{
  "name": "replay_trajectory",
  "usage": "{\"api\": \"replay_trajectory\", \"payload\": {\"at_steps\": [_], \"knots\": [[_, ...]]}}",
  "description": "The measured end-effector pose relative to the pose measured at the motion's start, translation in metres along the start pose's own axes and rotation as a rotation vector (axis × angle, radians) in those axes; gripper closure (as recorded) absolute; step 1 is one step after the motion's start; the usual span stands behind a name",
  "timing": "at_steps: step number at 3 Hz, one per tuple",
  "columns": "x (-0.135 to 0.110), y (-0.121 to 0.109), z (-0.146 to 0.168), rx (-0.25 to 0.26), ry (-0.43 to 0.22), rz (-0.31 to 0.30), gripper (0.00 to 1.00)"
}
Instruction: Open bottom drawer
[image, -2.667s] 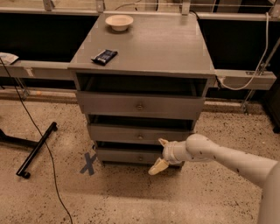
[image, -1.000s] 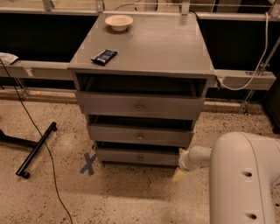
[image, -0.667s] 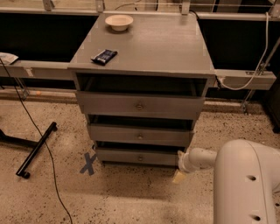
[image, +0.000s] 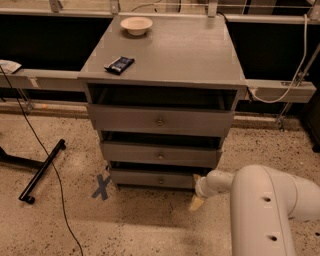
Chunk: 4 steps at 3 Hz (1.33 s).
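The bottom drawer (image: 152, 178) is the lowest and narrowest grey front of the grey cabinet (image: 200, 55), with a small round knob (image: 161, 180) at its centre. A dark gap shows above its front. My gripper (image: 197, 202) hangs low by the floor at the drawer's right end, just off the cabinet's lower right corner, away from the knob. It holds nothing that I can see. My white arm (image: 260, 210) fills the lower right of the view.
A white bowl (image: 136, 25) and a dark packet (image: 119, 64) lie on the cabinet top. A blue tape X (image: 102, 187) marks the floor at the lower left of the cabinet. A black stand leg (image: 42, 171) and a cable (image: 59, 190) lie to the left.
The gripper has moved from the bottom drawer's right front down and to the right, beside the cabinet's corner. The arm's thick link has swung into the lower right. The drawers look unchanged.
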<state>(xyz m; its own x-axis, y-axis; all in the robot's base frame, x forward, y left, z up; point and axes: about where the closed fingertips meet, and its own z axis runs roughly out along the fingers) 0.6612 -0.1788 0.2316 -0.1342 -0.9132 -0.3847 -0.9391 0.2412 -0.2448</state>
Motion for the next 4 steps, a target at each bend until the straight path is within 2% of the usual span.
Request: {"api": "replay_trajectory", "payload": {"at_steps": [2,4], "knots": [[-0.019,-0.022,0.033,0.03,-0.027,-0.051,0.0],[-0.017,-0.046,0.056,0.051,-0.025,-0.058,0.0]]}}
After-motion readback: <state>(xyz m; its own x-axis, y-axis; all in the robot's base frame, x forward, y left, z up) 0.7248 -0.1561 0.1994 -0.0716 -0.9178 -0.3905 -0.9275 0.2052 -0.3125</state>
